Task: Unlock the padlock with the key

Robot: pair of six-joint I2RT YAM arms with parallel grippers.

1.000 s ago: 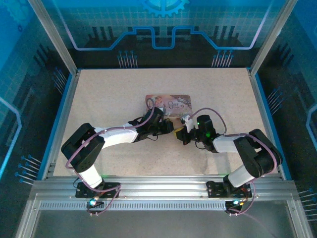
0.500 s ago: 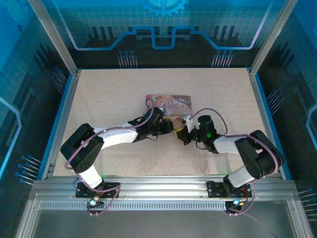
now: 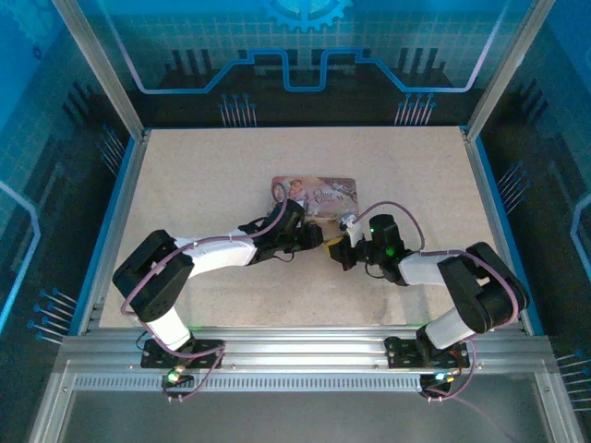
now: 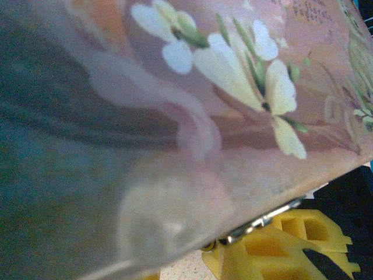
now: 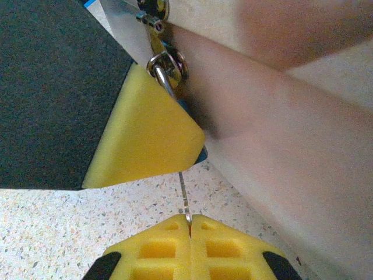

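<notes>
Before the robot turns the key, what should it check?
1. Key pinched in the right gripper: ok, its fingertips are shut on it.
2. Key tip inside the padlock: cannot tell, a finger of the left gripper hides it.
3. Left gripper holding the padlock steady: cannot tell.
4. Padlock hanging at the clasp of the tin: ok.
5. Tin lying flat on the table: ok.
</notes>
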